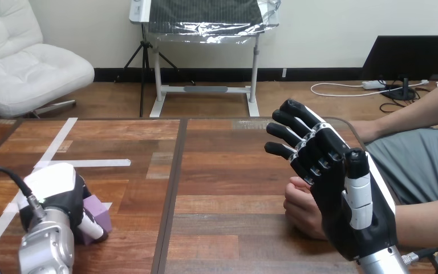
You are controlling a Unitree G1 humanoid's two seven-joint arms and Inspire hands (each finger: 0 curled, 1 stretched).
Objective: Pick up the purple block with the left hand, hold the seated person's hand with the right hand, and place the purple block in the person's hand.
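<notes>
At the left we find the left hand (57, 188) bent down over the purple block (99, 211), its white-shelled back turned up toward us. Its fingers (92, 226) curl round the block's near face, so we read it as grasping the block. The block sits low at the desk's (222, 171) left near corner, among strips of white tape (91, 163). We cannot tell whether it rests on the wood or is just clear of it. Coming at it from above makes sense to us, since fingers on opposite faces let the block lift straight up.

The middle of the desk separates the two hands, which are well apart.

At the right the right hand (336, 220) stands raised with its palm side toward us. Its fingers are straight and spread, pointing up and to the left, so it is released and holds nothing. The person's hand (301, 208) lies on the desk just behind it, loosely closed and partly hidden by the palm. We cannot tell whether the two touch, and nothing is curled round the person's hand. We judge that the open pose is there to close round that hand and steady it as a landing spot.

By our reading the pickup is under way, the hold has been made, and the hand-over is left to do.
</notes>
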